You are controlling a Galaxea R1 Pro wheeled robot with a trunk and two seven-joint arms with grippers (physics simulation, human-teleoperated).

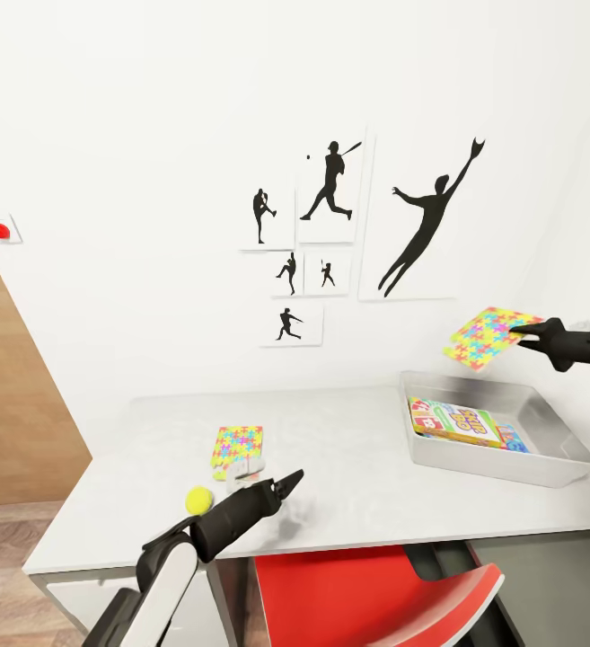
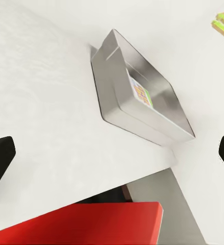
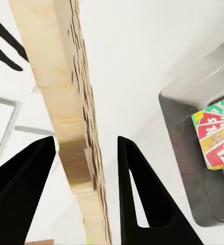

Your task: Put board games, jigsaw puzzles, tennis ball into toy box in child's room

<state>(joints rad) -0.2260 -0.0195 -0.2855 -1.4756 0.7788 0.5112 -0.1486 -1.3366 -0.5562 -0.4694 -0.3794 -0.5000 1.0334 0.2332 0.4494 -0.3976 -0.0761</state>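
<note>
My right gripper (image 1: 517, 334) is shut on a colourful jigsaw puzzle (image 1: 489, 337), held tilted in the air over the far edge of the grey toy box (image 1: 501, 472) at the table's right end. The right wrist view shows that puzzle (image 3: 66, 102) edge-on between the black fingers (image 3: 137, 189). A rainbow SKIP-BO board game (image 1: 461, 424) lies inside the box. A second jigsaw puzzle (image 1: 237, 446) and a yellow tennis ball (image 1: 198, 499) rest on the table (image 1: 348, 485) near its front left. My left gripper (image 1: 290, 481) hovers open just right of the ball, holding nothing.
A red chair (image 1: 366, 593) is tucked under the table's front edge. Black baseball-player pictures (image 1: 330, 193) hang on the white wall behind. A wooden door panel (image 1: 7, 395) stands at the left, with a red button (image 1: 0, 231) above it.
</note>
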